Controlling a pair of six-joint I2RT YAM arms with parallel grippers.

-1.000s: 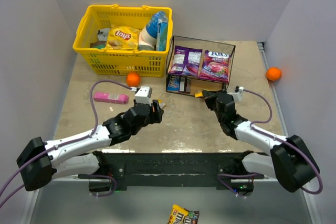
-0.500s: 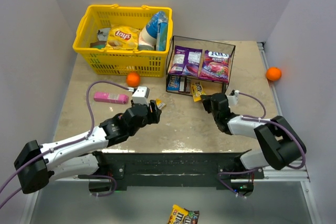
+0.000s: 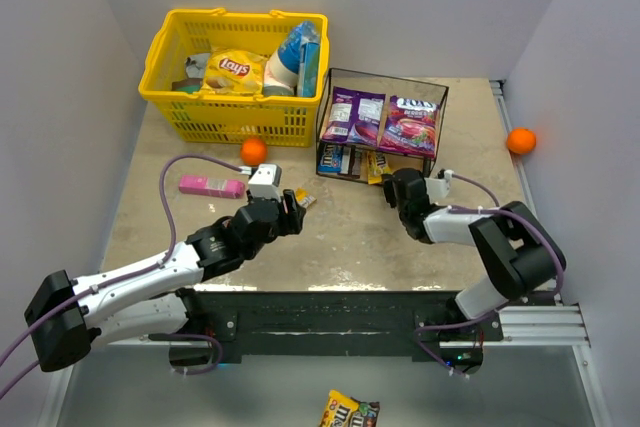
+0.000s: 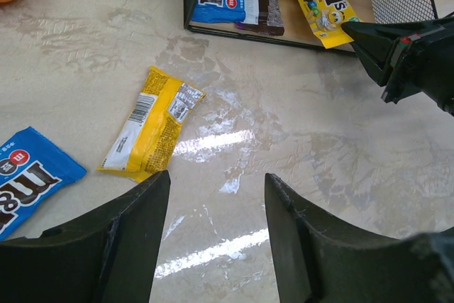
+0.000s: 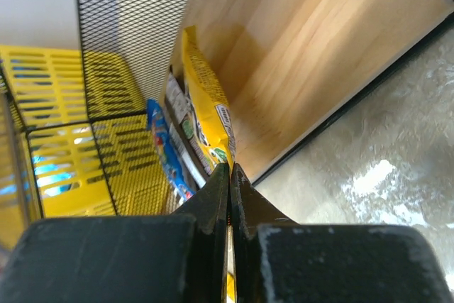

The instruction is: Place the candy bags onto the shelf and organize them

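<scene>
Top external first: our right hand (image 3: pixel 388 185) sits low at the front of the shelf (image 3: pixel 390 92), fingers together on a yellow M&M's packet (image 3: pixel 376 168) that's partly on the bottom board. Two purple bags (image 3: pixel 354 115) lie flat on the top board. The left hand (image 3: pixel 292 207) hovers over the table (image 3: pixel 350 237), left of the shelf. That wrist is close to the frame, so we reckon a hard push could shove the whole shelf back.

Left wrist view: the left hand (image 4: pixel 216 182) has its fingers apart, holding nothing. A loose yellow packet (image 4: pixel 152 122) and a blue packet (image 4: pixel 28 175) lie on the table below. The held packet (image 4: pixel 318 1) overhangs the front rail, so if it's let go now it might slide off.

Right wrist view: the right hand (image 5: pixel 228 172) is pinched on just the packet's (image 5: pixel 206 104) edge. That's a thin grip, so we think it could slip or crumple against its neighbours.
</scene>
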